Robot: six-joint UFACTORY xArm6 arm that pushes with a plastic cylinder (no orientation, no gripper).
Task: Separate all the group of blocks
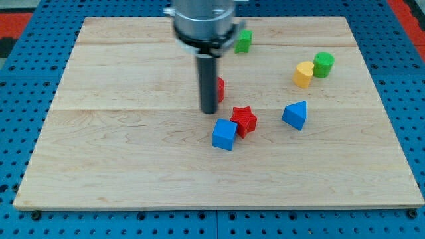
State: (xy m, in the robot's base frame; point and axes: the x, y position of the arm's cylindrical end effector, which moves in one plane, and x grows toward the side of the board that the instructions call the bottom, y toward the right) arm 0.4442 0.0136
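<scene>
Blocks lie in loose groups on the wooden board (pixel 133 166). Near the centre, the blue cube (pixel 224 135) and the red star (pixel 244 121) touch, the cube at the star's lower left. A second red block (pixel 220 88), shape unclear, stands just above them, partly hidden behind the rod. The blue wedge (pixel 295 115) sits apart to the view's right of the star. Toward the upper right, the yellow heart (pixel 303 74) and green cylinder (pixel 323 64) touch. Another green block (pixel 244 41) stands alone near the top edge, just right of the arm's housing. My tip (pixel 209 111) moves low over the board, holding nothing, just left of the hidden red block and above the cube.
</scene>
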